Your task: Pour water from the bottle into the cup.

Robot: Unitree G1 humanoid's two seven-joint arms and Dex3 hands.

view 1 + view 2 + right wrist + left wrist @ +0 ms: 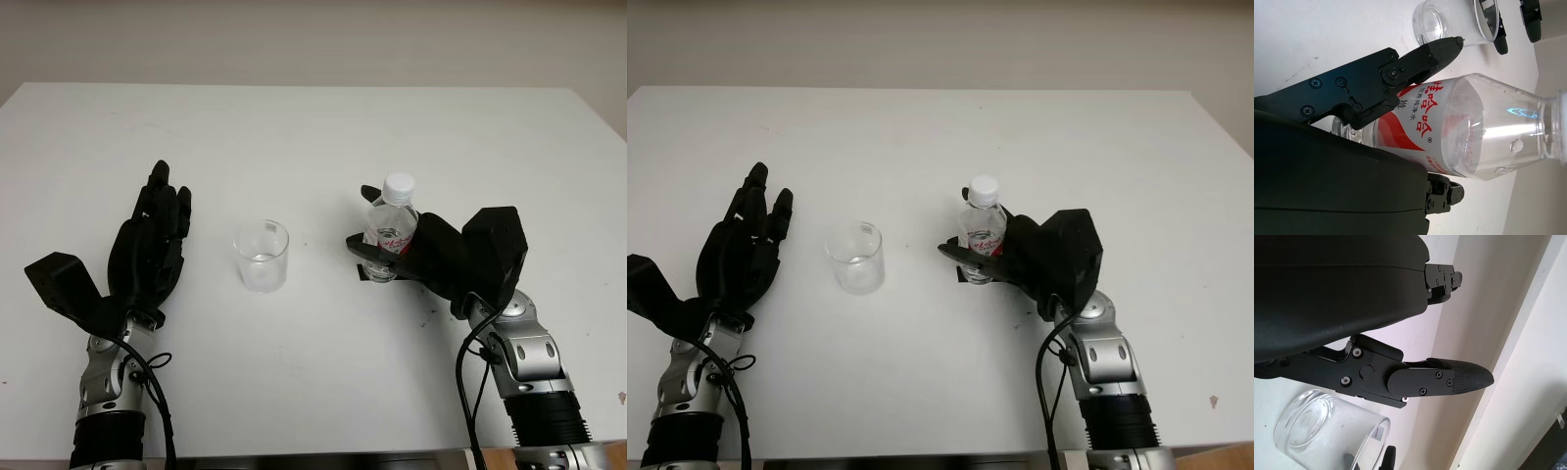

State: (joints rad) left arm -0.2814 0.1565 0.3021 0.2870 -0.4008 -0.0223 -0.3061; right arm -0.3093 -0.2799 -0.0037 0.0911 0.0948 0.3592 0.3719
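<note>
Upright between the right hand's opening fingers, stands on the white table (313,137) to the right of the cup (262,256), well apart from it: clear plastic bottle (391,227) with white cap (398,184) in place and red-and-white label. Fingers (1400,73) nearly straight on either side of the bottle body, not pressing against the label. Cup upright near the table's middle, clear, looks empty or nearly so. To the left of the cup, near but not touching: left hand (152,245), open, holding nothing, fingers (168,201) extended and pointing away from the robot, close together.
</note>
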